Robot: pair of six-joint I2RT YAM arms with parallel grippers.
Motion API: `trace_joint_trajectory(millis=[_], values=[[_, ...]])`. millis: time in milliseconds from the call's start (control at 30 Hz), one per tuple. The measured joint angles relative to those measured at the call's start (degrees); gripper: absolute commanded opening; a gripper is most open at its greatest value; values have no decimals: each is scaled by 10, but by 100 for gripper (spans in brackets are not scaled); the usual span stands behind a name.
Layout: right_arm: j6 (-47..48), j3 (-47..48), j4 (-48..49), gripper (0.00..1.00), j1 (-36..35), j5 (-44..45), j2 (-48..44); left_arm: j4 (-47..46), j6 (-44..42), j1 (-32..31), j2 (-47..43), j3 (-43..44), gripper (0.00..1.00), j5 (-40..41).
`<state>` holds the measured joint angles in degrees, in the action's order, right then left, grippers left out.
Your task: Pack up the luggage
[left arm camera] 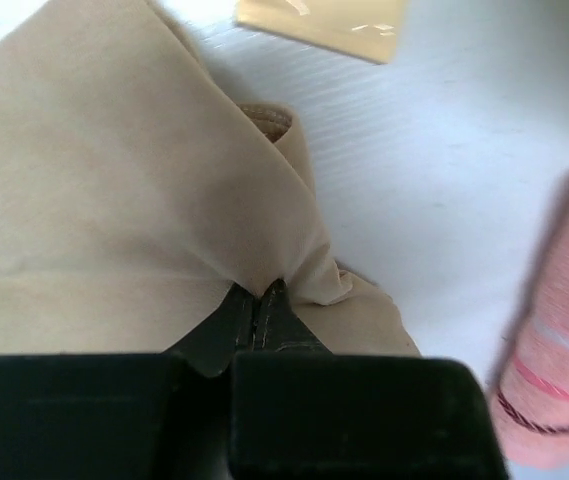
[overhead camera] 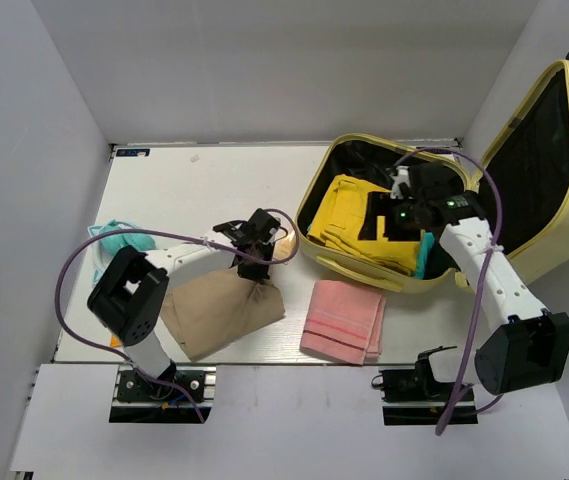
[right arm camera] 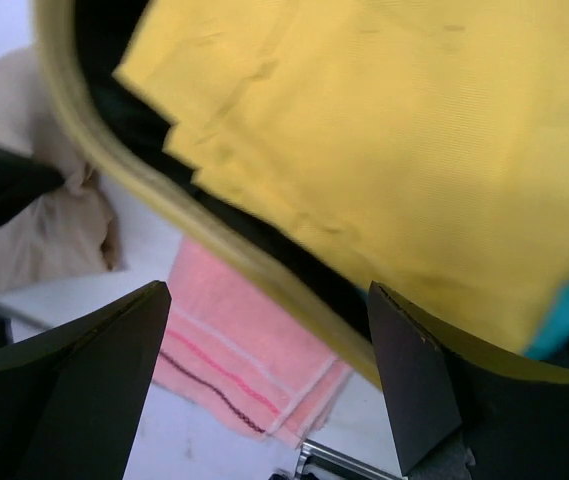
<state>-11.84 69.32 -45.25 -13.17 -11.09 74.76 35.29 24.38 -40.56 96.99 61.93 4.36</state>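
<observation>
The pale yellow luggage (overhead camera: 549, 215) lies open at the right, lid raised, with a folded yellow garment (overhead camera: 349, 215) and something teal (overhead camera: 423, 257) inside. My right gripper (overhead camera: 389, 222) is open and empty above the yellow garment (right arm camera: 384, 130), near the luggage's front rim (right arm camera: 264, 265). My left gripper (overhead camera: 260, 283) is shut on the beige cloth (overhead camera: 219, 312) and pinches its corner; the fingertips (left arm camera: 276, 300) bite a fold of the cloth (left arm camera: 114, 170). A folded pink towel (overhead camera: 342, 318) lies on the table in front of the luggage; it also shows in the right wrist view (right arm camera: 234, 360).
A teal cloth (overhead camera: 122, 242) lies at the table's left edge. White walls close in the left, back and right sides. The table's front edge (overhead camera: 264, 362) runs just past the pink towel (left arm camera: 559, 340).
</observation>
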Motion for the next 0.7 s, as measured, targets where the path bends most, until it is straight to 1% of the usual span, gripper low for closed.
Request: trace_joint_trajectory(millis=[100, 133, 167, 200, 233, 267, 300, 333, 367, 400, 500, 533, 567, 600, 700], values=[[11, 5, 6, 84, -58, -20, 10, -18, -8, 3, -39, -18, 0, -13], [15, 7, 6, 84, -80, -26, 17, -24, -11, 6, -54, -24, 4, -19], [16, 8, 7, 84, -103, -29, 25, -25, -14, 8, -64, -26, 27, -22], [18, 11, 8, 84, -124, -30, 37, -26, -20, 9, -71, -25, 41, -24], [19, 16, 9, 84, -147, -30, 53, -26, -22, 10, -76, -25, 50, -25], [20, 20, 9, 84, -168, -30, 67, -25, -23, 11, -78, -25, 66, -26], [21, 24, 10, 84, -186, -29, 82, -22, -24, 12, -78, -23, 74, -25], [21, 26, 10, 84, -201, -26, 93, -18, -25, 13, -78, -23, 79, -23], [22, 26, 12, 84, -214, -21, 101, -11, -23, 14, -78, -23, 91, -22], [22, 27, 13, 84, -224, -17, 105, -5, -22, 14, -79, -23, 93, -19], [19, 35, 14, 84, -260, 1, 110, 19, -3, 19, -96, -33, 93, -6], [17, 41, 17, 84, -275, 10, 115, 43, 12, 22, -108, -37, 93, 11], [16, 45, 20, 84, -286, 16, 121, 58, 21, 27, -126, -41, 98, 24], [15, 51, 22, 84, -301, 24, 130, 87, 38, 34, -143, -42, 100, 42], [7, 69, 24, 84, -342, 56, 169, 191, 97, 80, -217, -38, 100, 113]])
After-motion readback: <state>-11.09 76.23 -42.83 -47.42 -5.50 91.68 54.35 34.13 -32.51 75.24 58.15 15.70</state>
